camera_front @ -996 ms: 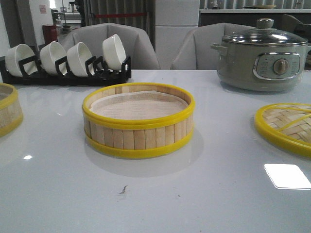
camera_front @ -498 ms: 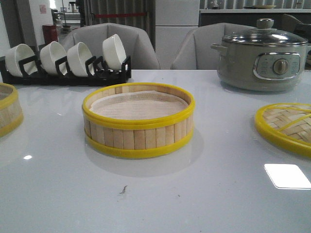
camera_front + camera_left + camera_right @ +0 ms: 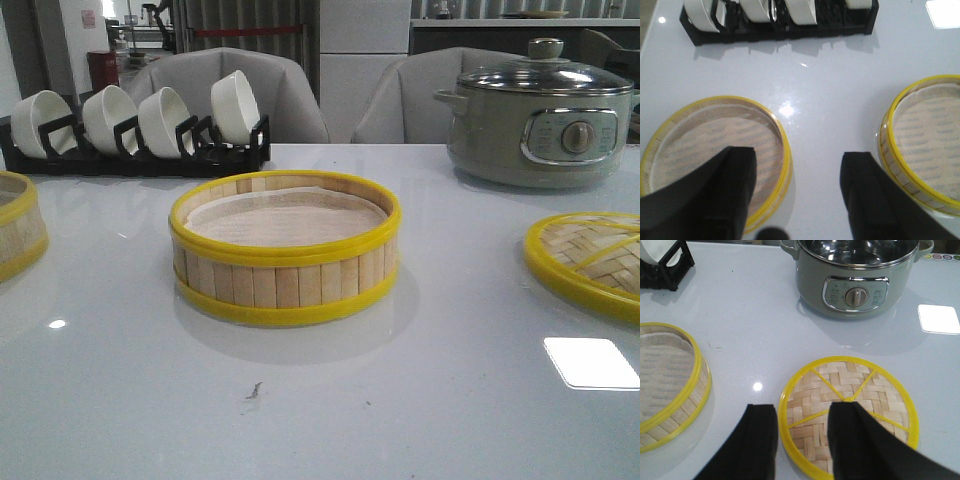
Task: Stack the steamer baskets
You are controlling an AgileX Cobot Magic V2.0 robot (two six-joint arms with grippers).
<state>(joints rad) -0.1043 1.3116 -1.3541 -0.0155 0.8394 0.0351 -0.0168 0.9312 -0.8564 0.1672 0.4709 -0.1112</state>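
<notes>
Left gripper (image 3: 796, 192): seen only in the left wrist view; its two black fingers (image 3: 725, 195) stood wide apart with nothing between them, their bases cut off by the frame edge. One finger overlapped the rim of the left basket.

Right gripper (image 3: 801, 440): seen only in the right wrist view; jaws parted and empty, hanging over the flat round woven-bamboo lid with a yellow rim (image 3: 875, 405). The lid's knob was hidden behind a finger.

Centre basket: the round steamer basket of pale bamboo slats with yellow plastic rims (image 3: 285, 250) sat in the middle of the white glossy table (image 3: 430, 400), its pale paper liner showing inside. Both wrist views caught only part of it.

Left basket: the second, matching slatted steamer basket (image 3: 715, 145) stood well apart from the first, at the table's left edge. The front view cut it down to a sliver; the left wrist view showed most of its lined interior.

Lid in front view: only a cropped arc at the right edge.

Black rack of white ceramic bowls (image 3: 140, 125): far left, four bowls standing on edge.

Grey-green electric pot with a dial (image 3: 540, 115): far right; the right wrist view cut off its top.
</notes>
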